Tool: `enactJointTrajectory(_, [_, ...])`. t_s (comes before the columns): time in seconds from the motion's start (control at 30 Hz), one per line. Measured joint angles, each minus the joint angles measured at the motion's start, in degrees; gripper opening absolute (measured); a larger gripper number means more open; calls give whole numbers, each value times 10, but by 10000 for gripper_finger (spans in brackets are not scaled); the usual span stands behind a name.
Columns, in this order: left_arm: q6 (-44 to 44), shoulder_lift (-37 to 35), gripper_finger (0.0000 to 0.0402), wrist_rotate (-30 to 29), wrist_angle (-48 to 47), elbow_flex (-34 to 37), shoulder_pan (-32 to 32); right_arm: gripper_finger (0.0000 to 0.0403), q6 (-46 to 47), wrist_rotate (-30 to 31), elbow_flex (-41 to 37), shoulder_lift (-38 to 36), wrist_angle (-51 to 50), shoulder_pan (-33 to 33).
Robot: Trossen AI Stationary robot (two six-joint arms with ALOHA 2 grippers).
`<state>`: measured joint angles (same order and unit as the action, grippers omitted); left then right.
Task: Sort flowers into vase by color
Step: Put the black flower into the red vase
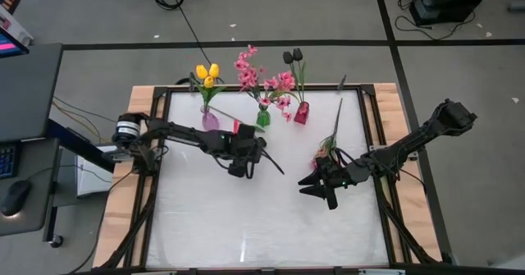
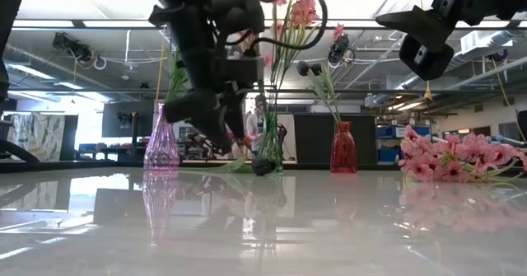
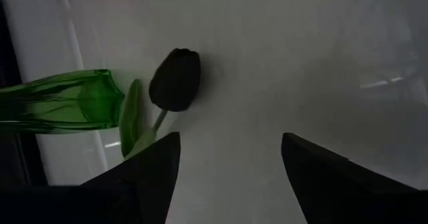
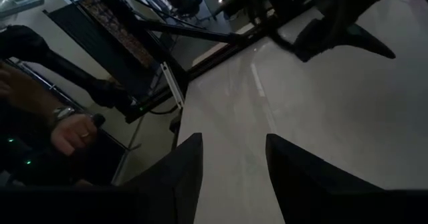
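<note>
A dark tulip (image 3: pixel 175 80) lies flat on the white table next to the green vase (image 3: pixel 63 105); its stem runs under my left gripper's finger in the left wrist view. My left gripper (image 1: pixel 243 170) hovers open above it. In the low view the tulip head (image 2: pixel 262 166) rests on the table below that gripper (image 2: pixel 206 123). A pink blossom spray (image 1: pixel 326 153) lies on the table's right part. My right gripper (image 1: pixel 312 186) hangs open just on its near side, raised off the table (image 2: pixel 424 58). At the far edge stand a purple vase with yellow tulips (image 1: pixel 210 117), the green vase with pink blossoms (image 1: pixel 262 116) and a red vase with dark tulips (image 1: pixel 301 112).
A dark frame (image 1: pixel 371 111) and wooden borders run round the white table top. The three vases stand in a row along the far edge. A person's hand (image 4: pixel 67 129) shows beyond the table in the right wrist view. The near half of the table (image 1: pixel 246 226) is bare.
</note>
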<state>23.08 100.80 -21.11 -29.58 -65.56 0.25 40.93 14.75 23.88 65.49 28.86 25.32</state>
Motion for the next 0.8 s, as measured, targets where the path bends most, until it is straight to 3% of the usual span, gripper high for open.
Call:
enactJointTrajectory(0.37, [154,-74,268,10,68,86,50,172,0,2,1,0,2,0])
enactJointTrajectory(0.53, [254,-86,268,51,107,126,80,172,0,1,1,0,14,0])
enactJointTrajectory(0.8, [307,-81,268,63,189,145,114,172,0,-1,1,0,28,0])
